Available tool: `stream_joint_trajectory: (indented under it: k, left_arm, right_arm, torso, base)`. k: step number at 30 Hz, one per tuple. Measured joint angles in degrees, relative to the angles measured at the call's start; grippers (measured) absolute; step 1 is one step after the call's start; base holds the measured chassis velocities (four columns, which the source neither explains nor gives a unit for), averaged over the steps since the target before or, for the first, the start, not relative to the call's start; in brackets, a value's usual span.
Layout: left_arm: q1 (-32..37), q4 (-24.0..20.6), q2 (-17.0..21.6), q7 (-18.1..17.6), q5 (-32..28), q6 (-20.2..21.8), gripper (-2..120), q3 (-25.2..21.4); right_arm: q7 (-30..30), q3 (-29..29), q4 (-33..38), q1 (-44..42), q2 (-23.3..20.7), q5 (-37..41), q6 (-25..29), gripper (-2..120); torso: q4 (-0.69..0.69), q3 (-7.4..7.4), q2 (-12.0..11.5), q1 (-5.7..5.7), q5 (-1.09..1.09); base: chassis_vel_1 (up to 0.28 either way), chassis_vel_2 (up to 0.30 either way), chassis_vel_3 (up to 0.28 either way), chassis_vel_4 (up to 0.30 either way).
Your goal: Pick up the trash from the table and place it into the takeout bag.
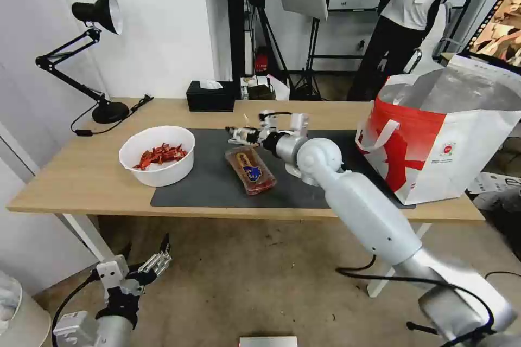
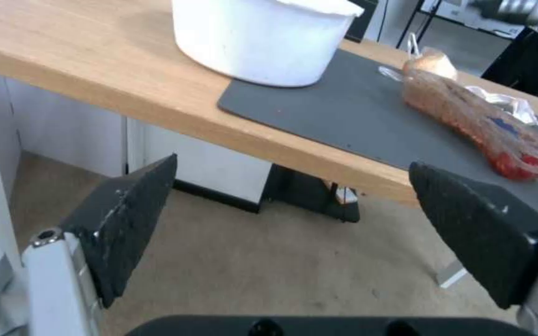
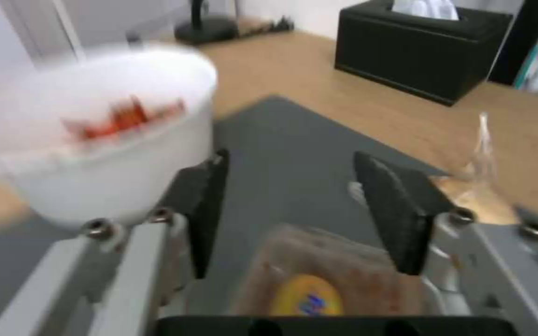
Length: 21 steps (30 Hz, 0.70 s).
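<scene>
Two grippers in play. Right gripper (image 3: 294, 214) hangs over the dark mat (image 1: 206, 184) on the table (image 1: 70, 173), jaws partly spread and empty; the clear food tray (image 1: 250, 169) lies just beneath and behind the tips, the white bowl (image 1: 157, 155) of red scraps ahead to one side, a beige bundle (image 3: 474, 196) beside the other finger. Takeout bag (image 1: 439, 141) stands behind the arm at the table's right end. Left gripper (image 1: 146, 263) waits below the table edge, jaws wide, holding nothing.
</scene>
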Motion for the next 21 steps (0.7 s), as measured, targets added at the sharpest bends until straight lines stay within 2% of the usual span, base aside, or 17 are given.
stream_joint_trajectory:
  k: [1,3,4,8,9,12,14,21]
  left_arm:
    - [-0.1,0.05,0.0,0.02,-0.01,0.18,100,-0.07]
    - [-0.24,0.11,-0.01,0.12,-0.03,0.36,100,-0.07]
    - [-0.24,0.11,-0.01,0.12,-0.03,0.36,100,-0.07]
    - [-0.48,0.47,-0.01,0.29,-0.12,0.48,100,-0.12]
    - [-0.48,0.47,-0.01,0.29,-0.12,0.48,100,-0.12]
    - [-0.75,0.78,0.02,0.4,-0.21,0.5,100,-0.17]
    - [-0.82,0.88,0.02,0.42,-0.22,0.51,100,-0.15]
    - [-0.98,1.17,0.0,0.89,-0.22,0.56,100,0.43]
  right_arm:
    - [-3.3,-0.95,-2.85,1.1,0.27,-4.79,1.03,45]
    - [-6.52,-1.15,-6.11,2.02,0.98,-7.52,1.93,37]
    - [-6.52,-1.15,-6.11,2.02,0.98,-7.52,1.93,37]
    - [-14.35,-0.73,-12.02,3.19,2.08,-8.59,4.26,18]
    - [-14.35,-0.73,-12.02,3.19,2.08,-8.59,4.26,18]
    - [-18.0,-0.16,-14.23,3.59,2.3,-8.5,4.87,4]
    - [-18.98,-0.14,-14.51,3.63,2.25,-8.5,4.93,0]
    - [-21.23,0.04,-15.81,3.67,1.91,-8.51,4.96,0]
  torso:
    - [0.0,0.0,0.0,0.0,0.0]
    - [0.0,0.0,0.0,0.0,0.0]
    - [0.0,0.0,0.0,0.0,0.0]
    - [0.0,0.0,0.0,0.0,0.0]
    - [0.0,0.0,0.0,0.0,0.0]
    - [0.0,0.0,0.0,0.0,0.0]
    - [0.0,0.0,0.0,0.0,0.0]
    - [0.0,0.0,0.0,0.0,0.0]
  base:
    - [0.0,0.0,0.0,0.0]
    - [0.0,0.0,0.0,0.0]
    - [0.0,0.0,0.0,0.0]
    - [0.0,0.0,0.0,0.0]
    - [0.0,0.0,0.0,0.0]
    - [0.0,0.0,0.0,0.0]
    - [0.0,0.0,0.0,0.0]
    - [0.0,0.0,0.0,0.0]
